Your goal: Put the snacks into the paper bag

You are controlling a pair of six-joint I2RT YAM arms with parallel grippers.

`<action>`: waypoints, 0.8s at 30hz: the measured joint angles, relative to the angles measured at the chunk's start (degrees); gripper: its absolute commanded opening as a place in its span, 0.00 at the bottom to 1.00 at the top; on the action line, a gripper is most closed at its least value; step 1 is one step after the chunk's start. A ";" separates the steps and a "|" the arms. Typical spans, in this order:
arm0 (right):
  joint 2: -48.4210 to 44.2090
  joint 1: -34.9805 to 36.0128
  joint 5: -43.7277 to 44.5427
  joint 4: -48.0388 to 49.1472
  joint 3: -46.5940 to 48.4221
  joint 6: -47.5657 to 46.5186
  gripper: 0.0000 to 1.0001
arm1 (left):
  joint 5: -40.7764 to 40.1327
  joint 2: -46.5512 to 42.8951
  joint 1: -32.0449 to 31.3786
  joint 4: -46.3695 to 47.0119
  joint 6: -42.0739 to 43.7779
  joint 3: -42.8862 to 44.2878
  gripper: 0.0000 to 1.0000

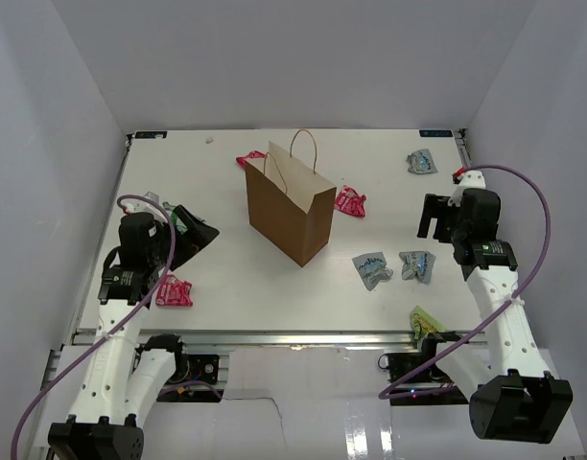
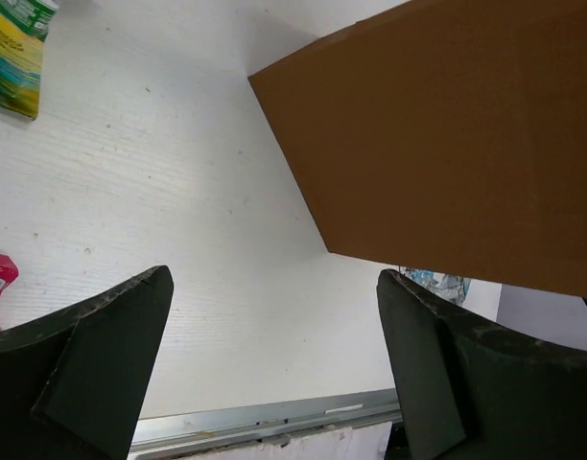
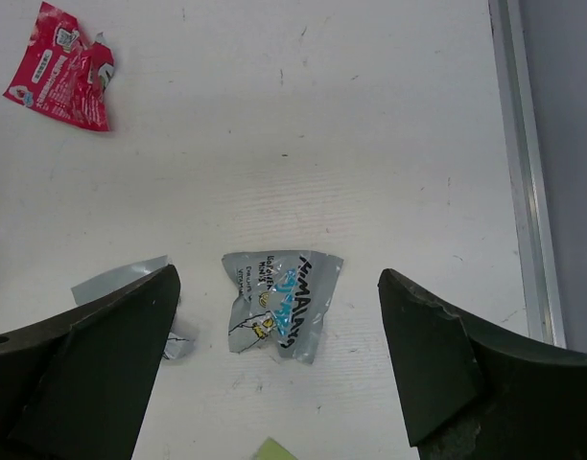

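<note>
Both pairs of jaws stand wide apart and empty: left gripper facing the paper bag, right gripper above a blue-silver snack; the bag stands upright on the table, other snacks scattered around it

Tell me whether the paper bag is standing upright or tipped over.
Upright. The paper bag stands on its base on the table, with its open mouth facing up and the paler inside showing.
</note>
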 measured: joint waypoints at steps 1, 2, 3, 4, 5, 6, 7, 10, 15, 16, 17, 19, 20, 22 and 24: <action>0.02 0.00 -0.39 -0.02 0.00 -0.17 0.90 | -0.83 0.52 0.00 -0.55 -0.39 0.46 0.98; 0.02 0.00 -1.11 -0.04 0.02 -0.63 0.90 | -1.53 1.01 0.00 -0.83 -0.87 0.81 0.98; 0.00 0.00 -1.70 -0.07 0.02 -1.22 0.90 | -2.38 1.46 0.00 -1.11 -1.38 1.11 0.98; -0.02 0.00 -2.29 -0.07 0.04 -2.01 0.90 | -3.37 2.01 0.00 -1.38 -1.99 1.29 0.98; -0.09 0.00 -3.26 -0.04 0.04 -3.39 0.90 | -4.07 2.49 0.00 -1.68 -2.40 1.42 0.98; -0.26 0.00 -4.70 -0.02 0.02 -5.05 0.90 | -5.07 3.19 0.00 -2.01 -2.78 1.60 0.98; -0.57 0.00 -6.29 -0.04 0.02 -6.99 0.90 | -5.92 4.00 0.00 -2.49 -3.02 1.77 0.98; -1.92 -0.02 -13.90 -0.70 0.00 -15.02 0.90 | -9.40 7.23 0.00 -5.03 -3.10 3.41 0.98; -0.83 0.02 -29.68 -7.41 0.37 -29.68 0.90 | -16.74 12.94 -0.02 -9.07 -0.15 8.52 0.98; 0.24 0.02 -31.69 -8.87 0.63 -31.71 0.90 | -18.75 14.84 -0.09 -9.55 1.09 10.14 0.98; 1.75 0.04 -33.46 -10.01 0.87 -33.00 0.90 | -20.96 17.09 -0.61 -10.36 2.12 11.89 0.98; 4.46 0.04 -36.00 -11.56 0.92 -35.10 0.91 | -25.42 21.57 -2.03 -10.82 4.66 14.99 0.98; 5.55 0.02 -37.33 -12.37 0.90 -35.95 0.91 | -27.69 24.17 -3.19 -11.06 6.10 16.59 0.98; 6.51 0.02 -39.69 -13.25 0.90 -37.18 0.91 | -31.69 28.65 -5.31 -10.93 8.96 18.91 0.98; 6.54 0.02 -41.79 -13.62 0.90 -38.07 0.92 | -35.43 32.44 -6.88 -10.54 12.07 19.96 0.98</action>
